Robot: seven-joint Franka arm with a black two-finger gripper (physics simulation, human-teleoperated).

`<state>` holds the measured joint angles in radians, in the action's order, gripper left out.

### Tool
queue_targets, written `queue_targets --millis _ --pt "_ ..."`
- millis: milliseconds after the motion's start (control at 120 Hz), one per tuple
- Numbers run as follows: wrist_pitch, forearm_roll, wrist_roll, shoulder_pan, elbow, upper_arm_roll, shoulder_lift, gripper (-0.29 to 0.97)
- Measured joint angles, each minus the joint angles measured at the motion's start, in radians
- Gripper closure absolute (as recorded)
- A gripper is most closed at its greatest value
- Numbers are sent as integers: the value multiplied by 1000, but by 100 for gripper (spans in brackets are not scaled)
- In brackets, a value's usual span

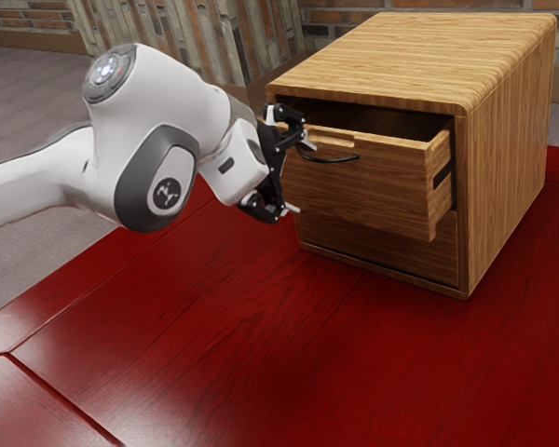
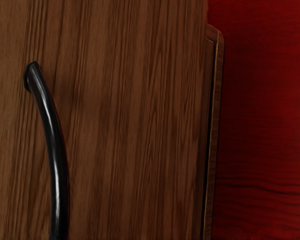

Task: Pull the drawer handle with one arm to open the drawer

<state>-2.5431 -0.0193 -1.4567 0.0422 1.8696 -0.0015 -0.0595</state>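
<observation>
Light wooden box cabinet (image 1: pixel 503 140) sits on dark red plank table (image 1: pixel 261 363), w/ brick wall (image 1: pixel 354 13) behind it. Cabinet's upper drawer (image 1: pixel 377 196) sticks partway out of cabinet front; lower drawer (image 1: pixel 382 250) is flush. Thin curved black handle (image 1: pixel 332 157) is on upper drawer's face. Black 2-finger gripper (image 1: pixel 292 166) is at cabinet front by handle's end, jaws spread wide, 1 above & 1 below handle, not clamping. Bulky white arm (image 1: pixel 149 140) is left of cabinet.

Soft even light, faint shadows

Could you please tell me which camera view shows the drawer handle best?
The wrist view: the drawer handle appears close, a curved black bar. In the exterior view it is a thin dark curve.
</observation>
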Motion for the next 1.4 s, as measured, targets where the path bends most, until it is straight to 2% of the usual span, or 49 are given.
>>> queue_targets --millis 117,225,442,550,692,817,1158,1400 --pt "-11 0 1 4 35 0 -15 -1" --pt "-16 -1 2 7 86 0 -65 2" --pt "-20 -1 4 11 170 0 -136 -1" --pt "-20 -1 4 13 217 -1 -191 5" --pt "-19 -1 5 14 276 -2 -255 3" --pt "-19 -3 5 28 312 -2 -274 -1" --pt "-2 -4 6 45 346 -3 -329 1" --pt "12 0 6 45 348 -3 -321 -2"
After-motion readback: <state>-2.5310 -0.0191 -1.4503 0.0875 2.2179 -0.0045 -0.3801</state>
